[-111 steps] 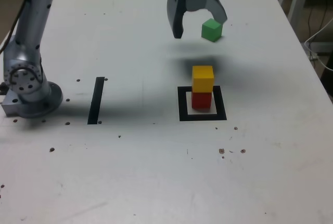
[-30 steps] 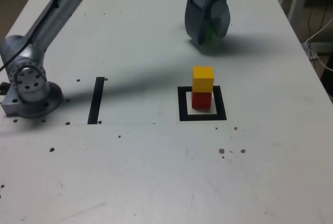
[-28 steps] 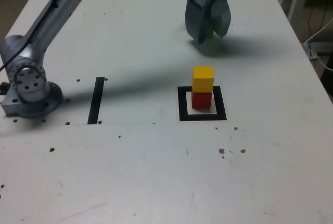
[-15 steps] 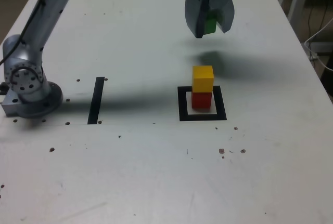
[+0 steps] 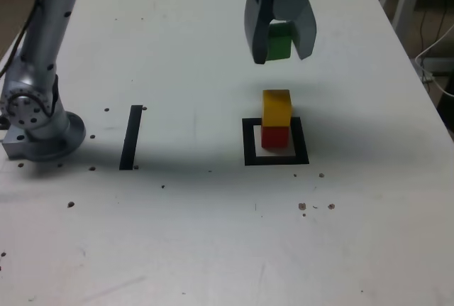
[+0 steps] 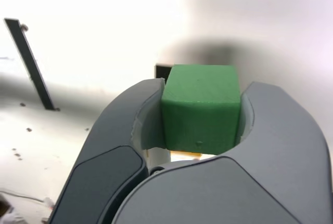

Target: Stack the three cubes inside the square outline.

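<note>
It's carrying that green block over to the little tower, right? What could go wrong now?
The grey tool holds the small green cube above the table, not yet over the stack. The yellow cube sits on the red cube inside the black tape square outline, a narrow base: an off-centre or low approach might topple it, or the green cube could slide off.

In the exterior view, the square outline (image 5: pixel 277 143) lies on the table (image 5: pixel 213 235) right of centre. Inside it one cube (image 5: pixel 275 136) sits on the table, with a second cube (image 5: pixel 277 107) stacked on top. At twelve o'clock from that stack, raised off the table, the gripper (image 5: pixel 279 56) holds a third cube (image 5: pixel 279 42) between its jaws. At nine o'clock from the outline, well apart, lies a tape strip (image 5: pixel 131 136); the arm's base (image 5: pixel 35 125) stands beyond it, at the table's left edge.
</note>
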You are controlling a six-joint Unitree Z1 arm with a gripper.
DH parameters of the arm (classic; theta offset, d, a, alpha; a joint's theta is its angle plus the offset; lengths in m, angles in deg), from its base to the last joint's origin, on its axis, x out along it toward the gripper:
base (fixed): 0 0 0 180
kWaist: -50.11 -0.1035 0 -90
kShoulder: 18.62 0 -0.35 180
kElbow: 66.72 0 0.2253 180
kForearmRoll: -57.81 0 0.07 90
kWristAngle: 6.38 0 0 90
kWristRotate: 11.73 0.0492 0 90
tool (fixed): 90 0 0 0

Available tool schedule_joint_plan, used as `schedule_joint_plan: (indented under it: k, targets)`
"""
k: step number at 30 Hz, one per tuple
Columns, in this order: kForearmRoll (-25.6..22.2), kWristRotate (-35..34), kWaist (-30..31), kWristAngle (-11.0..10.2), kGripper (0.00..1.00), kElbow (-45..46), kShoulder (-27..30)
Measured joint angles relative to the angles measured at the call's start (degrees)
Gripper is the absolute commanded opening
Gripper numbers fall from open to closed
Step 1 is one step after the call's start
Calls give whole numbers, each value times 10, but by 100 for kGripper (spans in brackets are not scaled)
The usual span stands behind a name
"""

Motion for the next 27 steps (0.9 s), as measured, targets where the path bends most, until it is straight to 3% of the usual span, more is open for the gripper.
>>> schedule_joint_plan:
  k: [10,27]
  targets:
    - [-9,-23,71,-6,31,22,25]
    - [-10,-64,120,3,31,19,25]
